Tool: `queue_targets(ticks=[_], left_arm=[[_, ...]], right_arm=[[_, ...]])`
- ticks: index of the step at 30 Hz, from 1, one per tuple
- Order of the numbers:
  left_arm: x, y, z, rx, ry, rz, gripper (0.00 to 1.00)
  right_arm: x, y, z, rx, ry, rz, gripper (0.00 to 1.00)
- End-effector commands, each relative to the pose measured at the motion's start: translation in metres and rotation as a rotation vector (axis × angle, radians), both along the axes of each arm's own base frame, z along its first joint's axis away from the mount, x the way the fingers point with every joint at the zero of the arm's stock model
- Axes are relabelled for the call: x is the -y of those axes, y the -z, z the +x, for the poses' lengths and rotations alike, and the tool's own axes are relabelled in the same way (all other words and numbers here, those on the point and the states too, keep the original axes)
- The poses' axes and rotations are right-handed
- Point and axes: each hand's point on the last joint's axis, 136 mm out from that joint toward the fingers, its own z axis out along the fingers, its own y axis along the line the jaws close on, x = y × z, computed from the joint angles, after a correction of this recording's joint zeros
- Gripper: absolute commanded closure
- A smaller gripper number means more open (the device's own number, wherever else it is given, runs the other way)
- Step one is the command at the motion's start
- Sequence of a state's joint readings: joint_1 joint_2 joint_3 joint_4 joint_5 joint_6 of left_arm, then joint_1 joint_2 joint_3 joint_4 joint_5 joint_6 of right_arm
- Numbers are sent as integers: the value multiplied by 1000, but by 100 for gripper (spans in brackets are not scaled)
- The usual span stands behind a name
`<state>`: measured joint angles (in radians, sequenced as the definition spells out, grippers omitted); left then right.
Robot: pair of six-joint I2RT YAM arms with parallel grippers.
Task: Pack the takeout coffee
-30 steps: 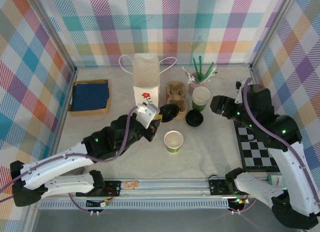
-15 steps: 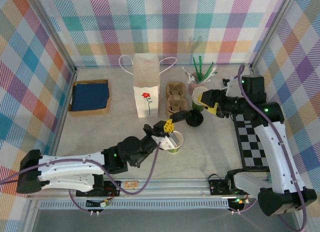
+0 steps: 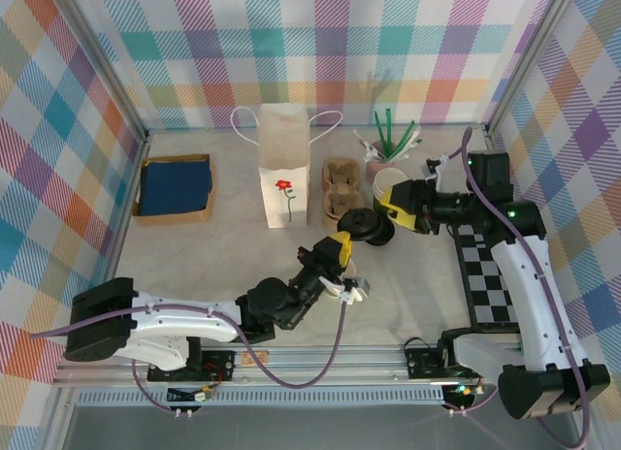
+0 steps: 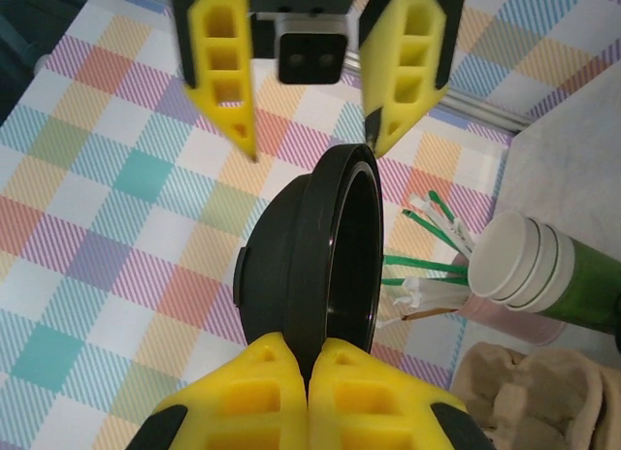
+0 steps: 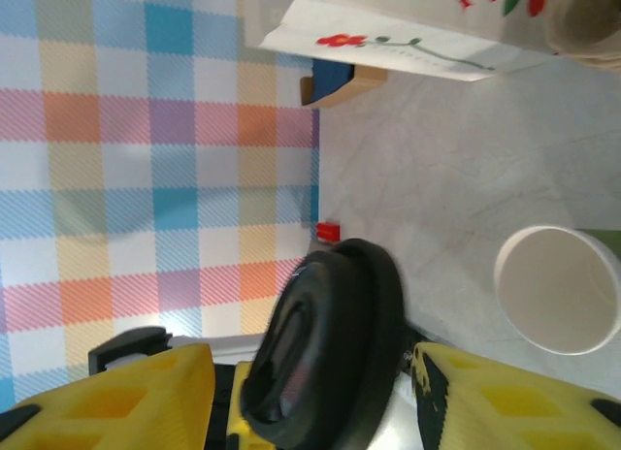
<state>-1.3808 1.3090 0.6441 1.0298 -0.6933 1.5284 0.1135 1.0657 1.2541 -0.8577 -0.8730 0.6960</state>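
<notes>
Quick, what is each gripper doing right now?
Left gripper: closed, pinching the rim of a black lid.
Right gripper: open, holding nothing, close to that lid.

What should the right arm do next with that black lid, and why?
Probably close the right gripper on the black lid. Its jaws stand open on either side of the lid, which the left gripper pinches by the rim, and the green cup sits uncapped on the table.
</notes>
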Motion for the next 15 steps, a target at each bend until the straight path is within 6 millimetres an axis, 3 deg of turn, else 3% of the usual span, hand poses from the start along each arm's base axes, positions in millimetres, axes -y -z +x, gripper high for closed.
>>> queue_targets(ticks=[1, 5, 15], left_arm=[[-6, -29, -3, 48, -17, -92, 100], [-5, -34, -3, 61, -20, -92, 100], [4, -24, 0, 98, -52, -60, 100]], right_arm=[[10, 4, -3, -19, 28, 28, 48], [7, 0, -1, -18, 10, 67, 54], [1, -11, -1, -25, -33, 134, 56]])
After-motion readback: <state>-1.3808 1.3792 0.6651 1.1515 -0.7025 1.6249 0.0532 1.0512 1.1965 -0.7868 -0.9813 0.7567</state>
